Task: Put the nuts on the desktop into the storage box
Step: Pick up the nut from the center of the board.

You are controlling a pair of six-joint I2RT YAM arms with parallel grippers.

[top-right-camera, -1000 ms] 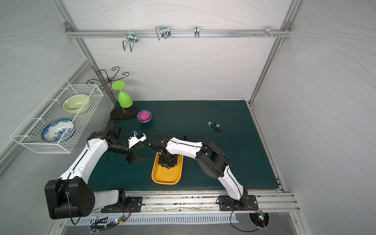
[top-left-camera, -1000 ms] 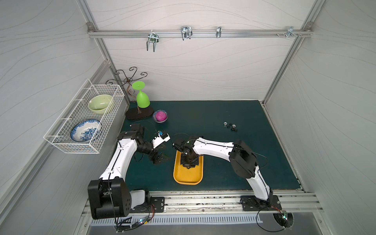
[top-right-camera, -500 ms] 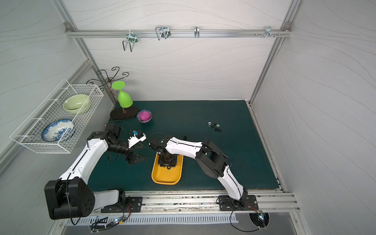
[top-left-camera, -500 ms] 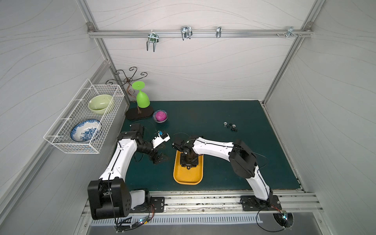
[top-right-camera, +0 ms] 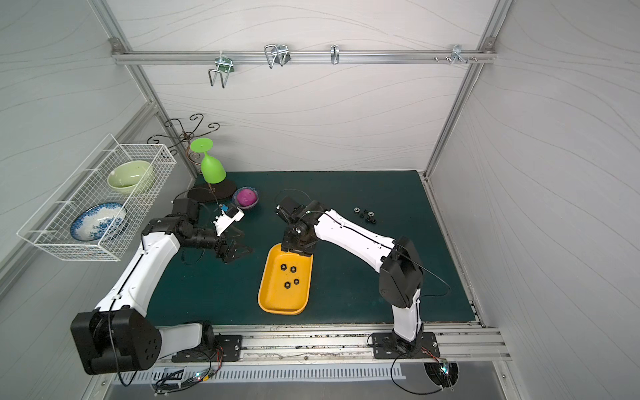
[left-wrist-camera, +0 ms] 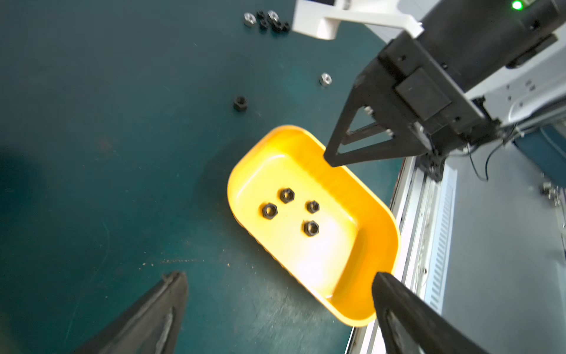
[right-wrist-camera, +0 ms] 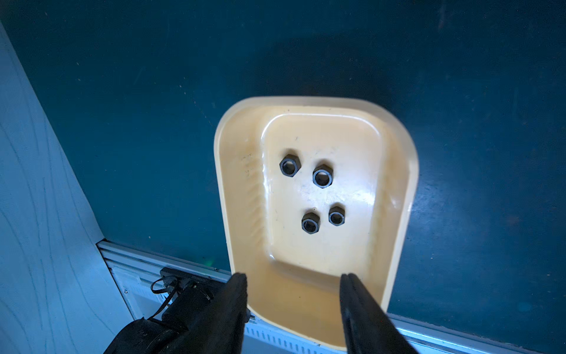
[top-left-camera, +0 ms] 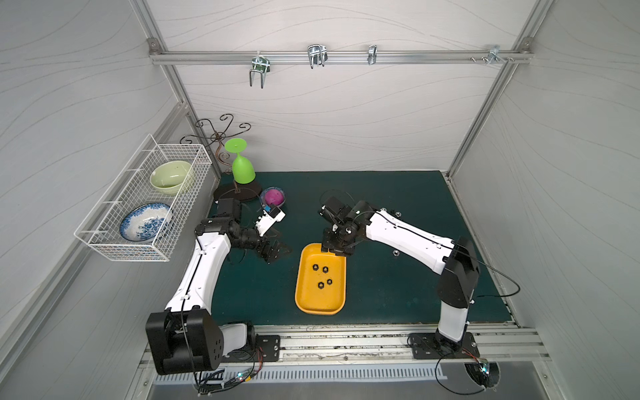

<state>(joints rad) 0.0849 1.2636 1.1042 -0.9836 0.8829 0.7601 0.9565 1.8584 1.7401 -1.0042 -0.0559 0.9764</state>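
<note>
Empty, jaws parted, right claw (right-wrist-camera: 294, 277) hangs over the storage box (right-wrist-camera: 239, 196) holding four nuts (right-wrist-camera: 322, 177), left claw (left-wrist-camera: 280, 274) gapes idle; loose nuts (top-right-camera: 370, 218) on the desk (top-right-camera: 363, 277) (tiny, hard, probably slick) want pinching across flats.

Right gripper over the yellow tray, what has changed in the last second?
The right gripper has drawn back from the middle of the yellow storage tray to its far end, fingers apart and empty, uncovering four black nuts inside. The left gripper rose a little; the tray and the loose nuts on the mat stayed put.
</note>
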